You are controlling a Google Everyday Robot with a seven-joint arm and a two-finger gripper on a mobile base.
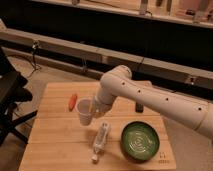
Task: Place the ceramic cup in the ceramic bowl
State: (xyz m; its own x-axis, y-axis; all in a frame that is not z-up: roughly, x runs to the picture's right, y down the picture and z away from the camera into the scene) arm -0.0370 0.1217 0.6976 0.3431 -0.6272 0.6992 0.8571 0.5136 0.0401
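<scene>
Gripper (93,107) is pinching the ceramic cup (84,112) at its rim, keeping it upright left of centre on the wooden table (52,135). Ceramic bowl (140,141) is sitting well apart, front right, with a clear bottle (101,140) lying between them.

The white arm (160,102) reaches in from the right, rises to a rounded joint (116,80) and bends down toward the left. At its low left end sits the gripper (95,109), closed on the side of the cup (85,111).
</scene>
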